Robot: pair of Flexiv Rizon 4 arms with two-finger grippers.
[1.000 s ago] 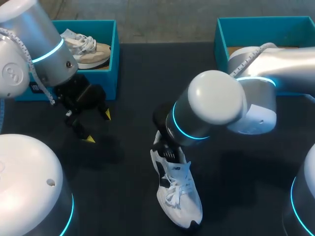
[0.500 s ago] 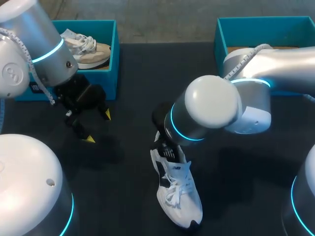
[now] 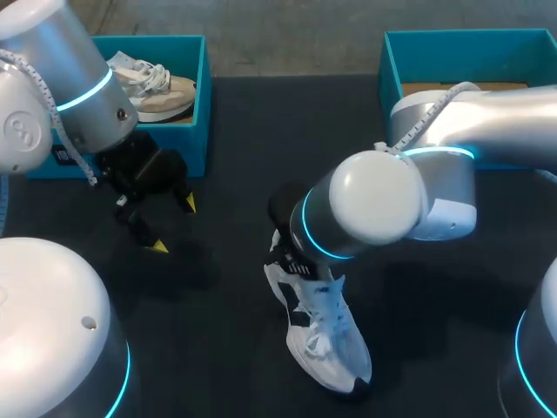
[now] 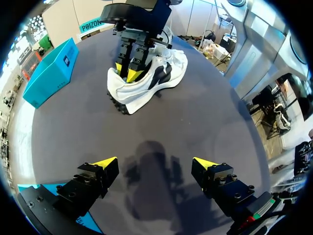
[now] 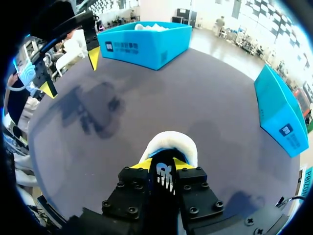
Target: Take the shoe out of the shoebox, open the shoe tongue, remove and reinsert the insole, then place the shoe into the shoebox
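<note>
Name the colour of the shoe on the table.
The shoe is white with black patches; left wrist view.

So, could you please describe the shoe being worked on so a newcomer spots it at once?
On the dark table, nearer the robot than the teal boxes, a shoe lies in the open with the right end effector at its collar. It is white with black patches; the other shoe is beige and sits inside the left box.
</note>
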